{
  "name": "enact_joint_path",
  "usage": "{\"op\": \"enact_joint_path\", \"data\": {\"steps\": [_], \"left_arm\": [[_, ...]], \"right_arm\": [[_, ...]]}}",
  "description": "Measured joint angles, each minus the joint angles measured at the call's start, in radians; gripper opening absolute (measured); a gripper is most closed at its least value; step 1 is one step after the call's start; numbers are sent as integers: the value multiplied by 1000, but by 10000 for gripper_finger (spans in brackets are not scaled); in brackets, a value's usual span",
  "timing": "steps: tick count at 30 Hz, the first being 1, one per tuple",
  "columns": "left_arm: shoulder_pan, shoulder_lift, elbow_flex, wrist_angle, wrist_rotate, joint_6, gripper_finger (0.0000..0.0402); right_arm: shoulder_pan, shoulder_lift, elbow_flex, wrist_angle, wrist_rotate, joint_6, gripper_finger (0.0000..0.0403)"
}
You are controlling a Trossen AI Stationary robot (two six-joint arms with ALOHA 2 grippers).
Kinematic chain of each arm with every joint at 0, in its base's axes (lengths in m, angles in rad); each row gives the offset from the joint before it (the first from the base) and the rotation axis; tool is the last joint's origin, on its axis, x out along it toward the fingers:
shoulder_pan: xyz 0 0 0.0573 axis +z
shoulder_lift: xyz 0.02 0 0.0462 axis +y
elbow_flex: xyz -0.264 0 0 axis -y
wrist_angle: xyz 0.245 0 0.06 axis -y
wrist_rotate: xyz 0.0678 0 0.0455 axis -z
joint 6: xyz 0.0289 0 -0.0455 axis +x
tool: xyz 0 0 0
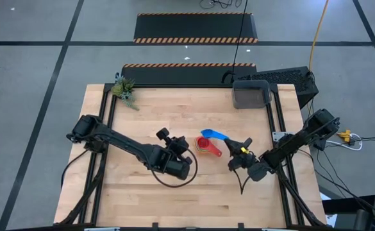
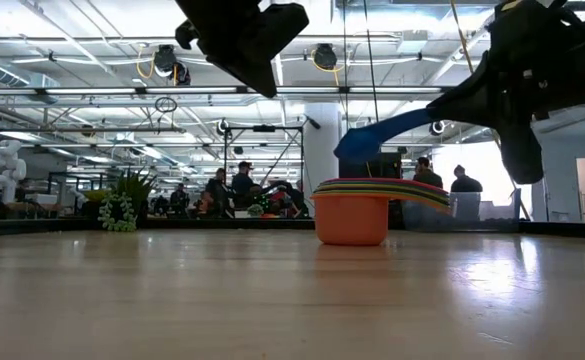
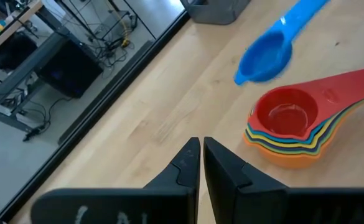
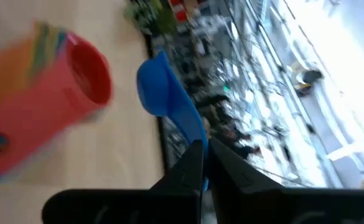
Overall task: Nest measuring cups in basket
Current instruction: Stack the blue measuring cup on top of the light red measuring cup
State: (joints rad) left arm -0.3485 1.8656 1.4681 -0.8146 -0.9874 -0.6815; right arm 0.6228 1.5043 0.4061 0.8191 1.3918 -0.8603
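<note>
Right gripper (image 1: 241,148) clenched on small blue plastic cup's (image 1: 214,135) handle, aloft beside nested stack (image 1: 206,145) | left gripper (image 1: 164,134) clenched, empty | grey basket (image 1: 251,95) far | risk: thin-handle pinch twists, cup drops

Table (image 1: 142,115): pale wood, smooth, with a soft sheen in the low view. Stacked measuring cups (image 3: 294,127) and blue cup (image 3: 266,56): glossy moulded plastic. Basket (image 1: 251,95): matt dark grey plastic. Gripper fingers (image 3: 188,165): matt black.
</note>
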Motion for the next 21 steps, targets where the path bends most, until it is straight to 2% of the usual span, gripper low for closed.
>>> {"op": "enact_joint_path", "data": {"steps": [3,10,21], "left_arm": [[-1,0,0,0,0,0,24],[-1,0,0,0,1,0,24],[-15,0,0,1,2,-3,24]], "right_arm": [[5,0,0,0,-65,50,0],[5,0,0,-1,-137,79,0],[-29,0,0,-70,-167,158,0]]}}
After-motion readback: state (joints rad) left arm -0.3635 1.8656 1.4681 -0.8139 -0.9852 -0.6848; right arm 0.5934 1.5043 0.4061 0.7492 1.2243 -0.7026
